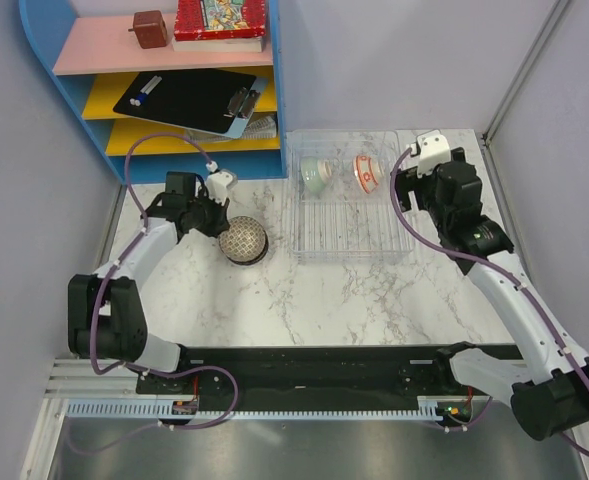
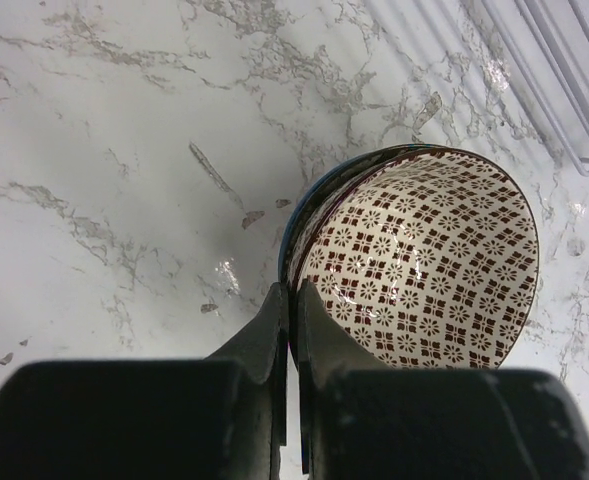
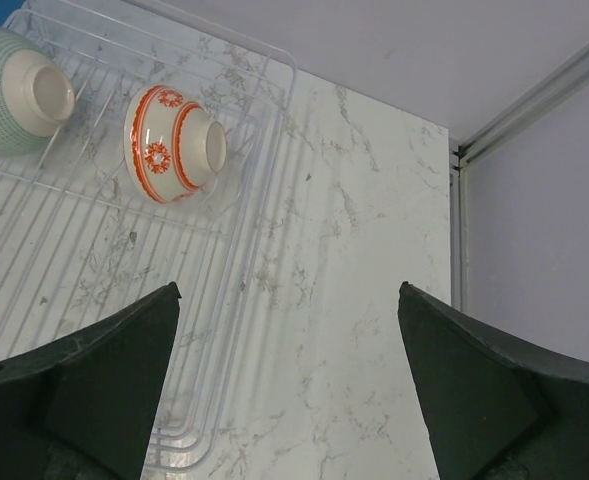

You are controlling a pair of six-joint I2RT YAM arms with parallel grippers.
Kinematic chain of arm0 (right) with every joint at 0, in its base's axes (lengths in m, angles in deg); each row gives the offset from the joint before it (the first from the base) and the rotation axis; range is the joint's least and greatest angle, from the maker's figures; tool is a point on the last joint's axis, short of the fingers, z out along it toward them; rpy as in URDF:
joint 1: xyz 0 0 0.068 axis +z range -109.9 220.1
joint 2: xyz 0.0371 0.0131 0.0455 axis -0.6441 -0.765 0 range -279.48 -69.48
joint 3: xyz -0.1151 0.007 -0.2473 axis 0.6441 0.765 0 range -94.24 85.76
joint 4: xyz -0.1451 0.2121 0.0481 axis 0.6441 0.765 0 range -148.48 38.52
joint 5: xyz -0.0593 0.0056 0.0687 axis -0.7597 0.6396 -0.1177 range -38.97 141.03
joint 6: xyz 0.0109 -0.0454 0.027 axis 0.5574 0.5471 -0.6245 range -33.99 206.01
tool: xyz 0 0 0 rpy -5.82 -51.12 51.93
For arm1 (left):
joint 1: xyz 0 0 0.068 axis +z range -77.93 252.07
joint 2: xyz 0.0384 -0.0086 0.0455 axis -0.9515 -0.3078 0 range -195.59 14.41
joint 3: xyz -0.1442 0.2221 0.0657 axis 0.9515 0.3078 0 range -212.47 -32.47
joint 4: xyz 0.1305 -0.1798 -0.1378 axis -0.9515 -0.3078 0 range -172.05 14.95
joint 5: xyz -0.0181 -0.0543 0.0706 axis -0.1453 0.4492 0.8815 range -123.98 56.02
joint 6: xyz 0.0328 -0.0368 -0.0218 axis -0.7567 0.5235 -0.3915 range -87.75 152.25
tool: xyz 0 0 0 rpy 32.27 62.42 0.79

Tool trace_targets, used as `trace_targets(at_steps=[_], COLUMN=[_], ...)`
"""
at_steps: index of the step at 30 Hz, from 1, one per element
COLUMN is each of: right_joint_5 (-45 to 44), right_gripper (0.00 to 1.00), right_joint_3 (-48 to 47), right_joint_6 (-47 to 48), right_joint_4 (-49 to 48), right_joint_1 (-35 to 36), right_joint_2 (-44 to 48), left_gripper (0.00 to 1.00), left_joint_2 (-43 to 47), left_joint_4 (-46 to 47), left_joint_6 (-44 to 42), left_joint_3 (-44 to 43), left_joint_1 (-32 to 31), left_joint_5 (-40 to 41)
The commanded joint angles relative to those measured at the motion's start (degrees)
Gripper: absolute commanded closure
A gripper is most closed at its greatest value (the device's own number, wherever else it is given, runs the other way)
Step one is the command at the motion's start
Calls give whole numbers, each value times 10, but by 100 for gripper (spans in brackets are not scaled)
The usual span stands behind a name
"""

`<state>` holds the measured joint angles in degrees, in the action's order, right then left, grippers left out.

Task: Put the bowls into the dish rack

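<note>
Left tool [image 2: 292, 300] pinches shut on the rim of a brown-patterned bowl [image 2: 424, 260] on the table [image 2: 94, 150], left of the dish rack [image 1: 354, 238] holding a green bowl [image 3: 14, 90] and a red-banded bowl [image 3: 174, 130]. Right tool [image 3: 289, 330] gapes empty. Grasp looks made; next, lift it across into a free slot.

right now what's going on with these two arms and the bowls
The left gripper is shut on the rim of a brown-patterned bowl on the marble table, left of the dish rack. A pale green bowl and a white bowl with orange-red bands lie on their sides in the rack. The right gripper hangs open by the rack's right side, holding nothing.
</note>
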<state>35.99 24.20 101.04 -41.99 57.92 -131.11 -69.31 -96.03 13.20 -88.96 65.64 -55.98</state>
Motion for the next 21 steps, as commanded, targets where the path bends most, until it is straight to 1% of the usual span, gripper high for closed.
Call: trace_targets(at_steps=[1,3,4,5,7,8,10,11,14,15,18,21], right_joint_5=[61,100,141,164,199,241,293,357,470,544,647,691], right_gripper=[2,2,2,2,3,2,2,2,2,2,2,2], right_joint_3=[-47,-60,-77,-86,-117,-127,-150,-154,-164,-167,-180,-180], right_joint_6=[-36,-48,-52,-55,-75,-81,-111,-123,-180,-193,-259,-308], right_joint_4=[19,31,48,58,85,94,111,113,111,110,86,39], right_joint_1=[-1,-2,-1,-1,-1,-1,-1,-1,-2,-1,-2,-2], right_joint_2=[-22,-41,-49,-56,-82,-91,-112,-118,-152,-175,-220,-252], left_gripper=[98,98,98,98,98,98,98,98,98,98,98,98], left_joint_2=[42,47,50,50,48,47,38,33,6,0,-18,-15], left_joint_4=[-35,-46,-55,-57,-62,-63,-61,-62,-62,-60,-47,-28], left_joint_6=[-27,-29,-29,-29,-29,-29,-28,-27,-20,-15,-6,2], left_joint_3=[-71,-93,-99,-107,-124,-129,-143,-149,-176,-192,-216,-223], left_joint_1=[2,2,2,2,2,2,0,-2,-13,-18,-45,-81], left_joint_5=[-9,-40,-51,-67,-81,-102,-131,-159,-210,-219,-243,-251])
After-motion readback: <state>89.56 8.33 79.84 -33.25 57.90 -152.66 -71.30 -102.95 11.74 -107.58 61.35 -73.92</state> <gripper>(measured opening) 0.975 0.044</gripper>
